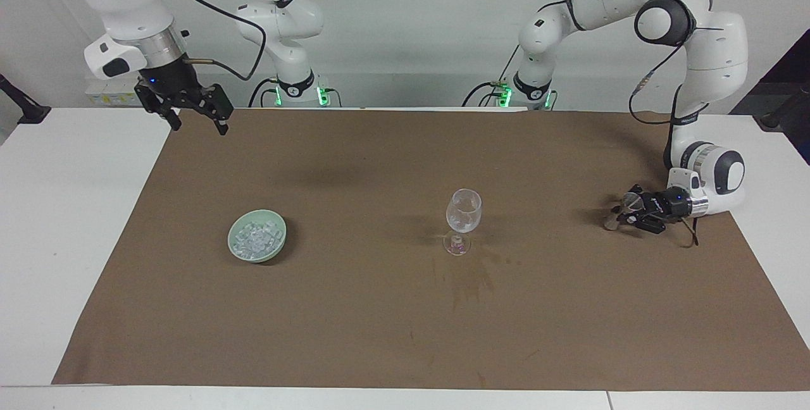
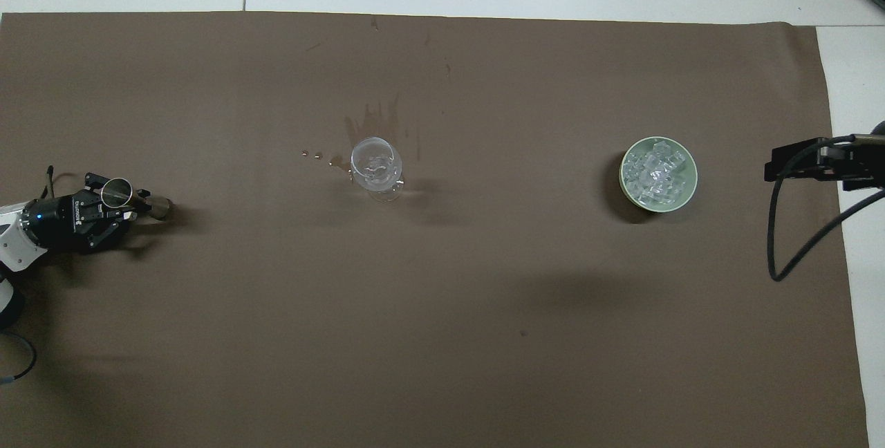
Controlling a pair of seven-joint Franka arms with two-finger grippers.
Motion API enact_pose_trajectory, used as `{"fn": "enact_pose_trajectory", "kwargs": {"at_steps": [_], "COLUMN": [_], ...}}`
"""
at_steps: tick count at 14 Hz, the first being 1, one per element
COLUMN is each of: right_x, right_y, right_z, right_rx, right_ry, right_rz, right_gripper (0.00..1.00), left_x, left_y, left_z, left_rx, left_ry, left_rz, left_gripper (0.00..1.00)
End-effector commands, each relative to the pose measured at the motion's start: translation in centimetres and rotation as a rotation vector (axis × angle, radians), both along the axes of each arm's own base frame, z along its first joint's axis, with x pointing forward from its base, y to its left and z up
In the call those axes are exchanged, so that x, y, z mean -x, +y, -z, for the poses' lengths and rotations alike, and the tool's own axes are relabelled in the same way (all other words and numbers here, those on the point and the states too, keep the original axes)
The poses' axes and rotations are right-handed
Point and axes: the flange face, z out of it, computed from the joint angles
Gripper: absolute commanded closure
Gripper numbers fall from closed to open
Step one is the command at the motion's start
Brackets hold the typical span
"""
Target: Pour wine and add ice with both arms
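A clear stemmed glass stands upright mid-mat. The ice is heaped in a pale green bowl toward the right arm's end. My left gripper hangs low over the mat at the left arm's end. It is shut on a small metal measuring cup, which is tilted on its side. Whether the cup touches the mat I cannot tell. My right gripper is open and empty, raised over the mat's edge at the right arm's end. Wine is out of view.
A brown mat covers most of the white table. A dark spill stain and a few drops mark the mat beside the glass. A black cable hangs from the right arm.
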Motion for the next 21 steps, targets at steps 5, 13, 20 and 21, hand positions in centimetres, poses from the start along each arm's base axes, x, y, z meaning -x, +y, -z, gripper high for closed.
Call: {"fn": "enact_pose_trajectory", "kwargs": {"at_steps": [5,13,20,21], "right_x": [-3.0,-4.7,-4.4,-4.1], "right_y": [1.4,2.9,2.7,2.7], "right_z": [8.0,13.7,21.2,22.2], "right_rx": [-0.008,0.017,0.003,0.003], "right_ry": [-0.005,0.016,0.075,0.078], "right_rz": [-0.086,-0.563,-0.567,-0.563], "right_gripper": [0.00,0.00,0.00,0.00], "left_x": [-0.6,-0.3,-0.2,-0.2], "left_y": [0.6,0.5,0.5,0.5], "left_z": [-1.7,-1.3,-0.4,-0.3], "left_rx": [-0.019,-0.031,-0.049,-0.050], "left_ry": [-0.041,-0.024,-0.014,-0.012], "left_rz": [0.012,0.034,0.035,0.035], "left_gripper": [1.00,0.89,0.81,0.80]}}
